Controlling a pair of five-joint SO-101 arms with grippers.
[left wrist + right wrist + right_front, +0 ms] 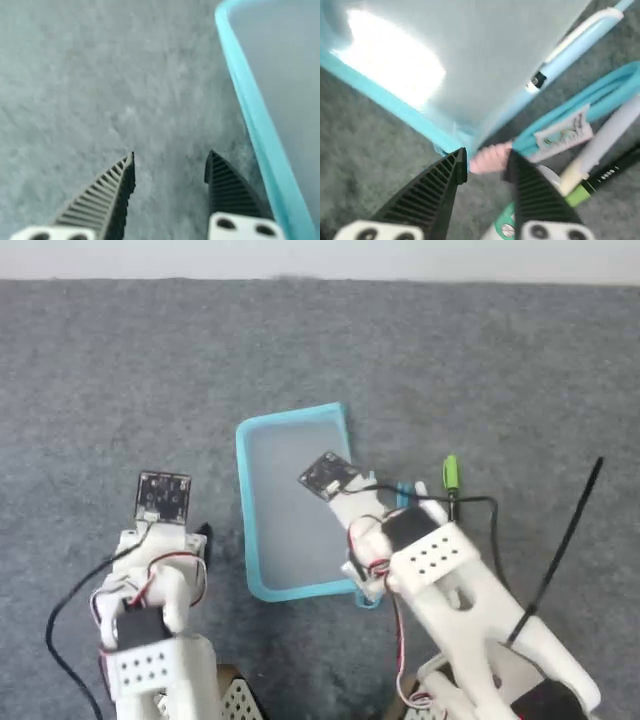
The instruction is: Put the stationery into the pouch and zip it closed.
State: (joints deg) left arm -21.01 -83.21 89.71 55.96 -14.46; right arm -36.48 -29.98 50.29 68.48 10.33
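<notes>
On the grey table (120, 360), right in the middle, there's the pouch (285, 500), lying flat, see-through with a bright cyan rim, one short end toward the far edge and the other toward the near edge where both arms stand. The right arm (470, 590), the big white one, comes up from the near right corner and leans in over the pouch's near right corner. The left arm (150, 640) sits by the near left corner, short of the pouch and just beside its long left side. And look at the left gripper (170, 160): pincer spread wide, nothing in it, hanging over bare grey table with the cyan rim running close alongside. Over to the right gripper (487, 160): pincer drawn in narrow, and it's opening by a pink tab (492, 156) at the pouch's corner. The stationery is out on the table, bunched along the pouch's right side: a light-blue pen (570, 47) tight against the rim, a pale pen (605, 140) and a black pen with a green cap (451, 473) further out, plus a cyan loop (580, 100) carrying a small tag.
</notes>
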